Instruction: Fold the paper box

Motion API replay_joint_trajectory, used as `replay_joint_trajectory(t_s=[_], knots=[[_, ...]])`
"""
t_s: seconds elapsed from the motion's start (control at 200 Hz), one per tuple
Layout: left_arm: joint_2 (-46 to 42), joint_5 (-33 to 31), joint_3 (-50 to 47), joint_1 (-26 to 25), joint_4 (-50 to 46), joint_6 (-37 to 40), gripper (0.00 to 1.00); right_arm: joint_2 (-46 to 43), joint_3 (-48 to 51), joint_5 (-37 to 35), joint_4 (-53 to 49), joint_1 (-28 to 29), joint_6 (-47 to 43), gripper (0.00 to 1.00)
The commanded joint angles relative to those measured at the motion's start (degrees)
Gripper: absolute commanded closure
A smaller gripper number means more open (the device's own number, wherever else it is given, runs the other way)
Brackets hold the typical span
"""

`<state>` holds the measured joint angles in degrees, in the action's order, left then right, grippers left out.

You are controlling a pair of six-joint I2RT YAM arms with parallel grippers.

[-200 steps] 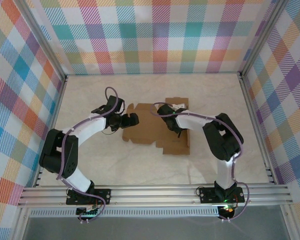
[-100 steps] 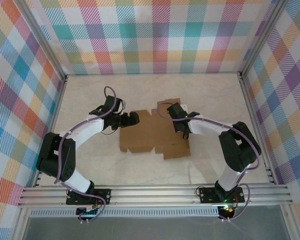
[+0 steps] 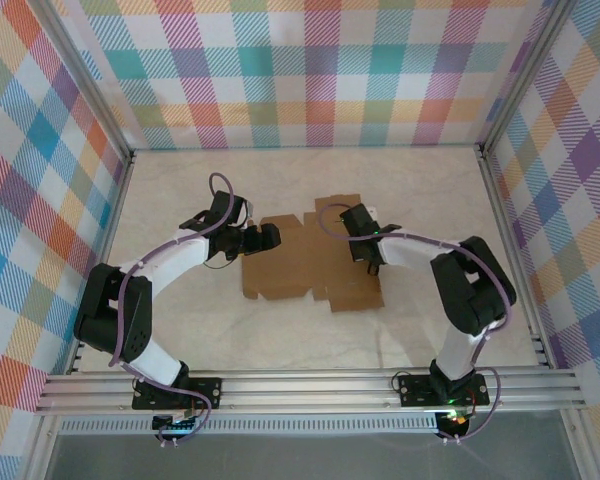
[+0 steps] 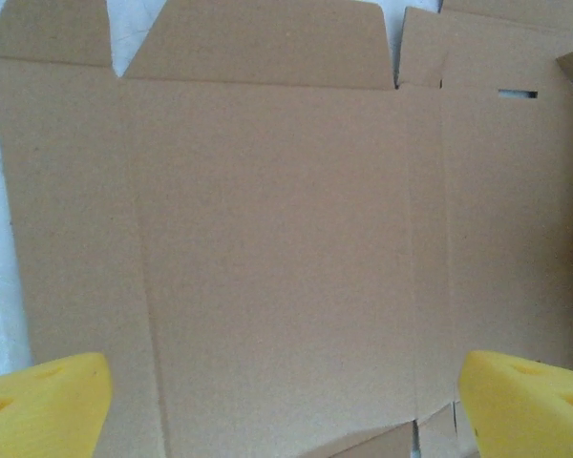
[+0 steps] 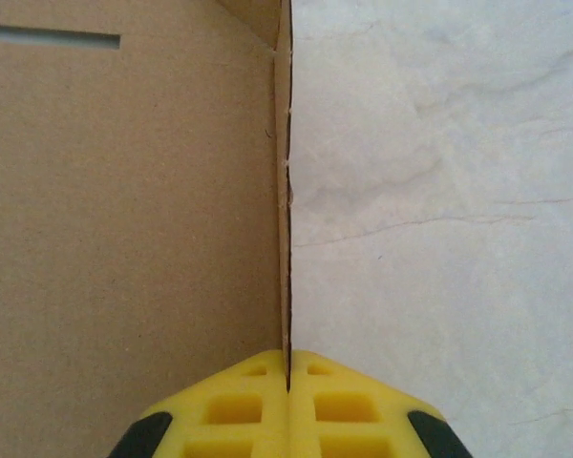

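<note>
Paper box [image 3: 310, 262] is lying nearly flat in the middle of the pale marbled table [image 3: 420, 190], with only its right edge flap [image 5: 285, 191] standing up, so most of the folding is remaining. The right gripper [image 5: 288, 370] is pinching that flap while the left gripper [image 4: 285, 405] is hovering released above the cardboard. Plaid walls [image 3: 310, 70] are enclosing everything.
</note>
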<state>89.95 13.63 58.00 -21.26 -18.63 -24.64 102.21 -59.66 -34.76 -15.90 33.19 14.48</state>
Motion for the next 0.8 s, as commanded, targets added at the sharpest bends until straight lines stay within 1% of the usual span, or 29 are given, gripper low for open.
replay_joint_trajectory(t_s=[0.0, 0.08, 0.145, 0.21, 0.305, 0.38, 0.435, 0.48, 0.535, 0.64, 0.72, 0.795], knots=[[-0.1, -1.2, 1.2, -0.3, 0.2, 0.3, 0.06, 3.3, -4.5, -15.3, -3.4, 4.4, 0.6, 1.00], [-0.5, -1.8, 0.8, -0.3, 0.1, 1.1, 0.06, 7.2, -7.8, -21.1, -5.7, 7.0, -0.1, 1.00], [-0.6, -2.2, 0.6, -0.3, 0.5, 1.8, 0.06, 10.1, -10.0, -24.1, -6.9, 8.4, -0.8, 1.00], [-0.3, -2.2, 0.8, -0.3, 0.9, 2.5, 0.05, 12.3, -12.4, -25.8, -10.4, 9.0, 1.3, 1.00], [0.4, -2.1, 2.0, -0.3, 0.6, 3.5, 0.05, 12.3, -13.0, -25.2, -12.5, 9.0, 4.6, 1.00], [1.1, -1.3, 3.5, -0.2, -0.5, 4.0, 0.06, 9.7, -11.1, -19.2, -10.3, 8.2, 5.1, 1.00], [1.4, -0.7, 4.5, -0.3, -1.5, 4.1, 0.05, 7.2, -8.9, -11.2, -7.3, 6.9, 5.0, 1.00], [1.5, -0.3, 5.1, -0.3, -2.1, 4.0, 0.05, 5.2, -7.1, -6.5, -5.4, 5.8, 6.2, 1.00], [1.4, 0.2, 5.6, -0.3, -3.0, 3.8, 0.05, 3.1, -5.3, 2.5, -2.5, 4.4, 6.1, 1.00], [1.1, 0.9, 5.8, -0.3, -3.2, 3.1, 0.05, 1.4, -3.5, 12.7, 0.1, 2.2, 5.9, 1.00], [1.7, 1.4, 6.7, -0.3, -3.9, 2.8, 0.05, 1.4, -3.2, 17.5, 0.6, 1.7, 4.7, 1.00], [2.4, 1.6, 7.1, -0.3, -3.7, 2.8, 0.05, 1.6, -3.5, 18.2, -0.5, 1.7, 5.2, 1.00]])
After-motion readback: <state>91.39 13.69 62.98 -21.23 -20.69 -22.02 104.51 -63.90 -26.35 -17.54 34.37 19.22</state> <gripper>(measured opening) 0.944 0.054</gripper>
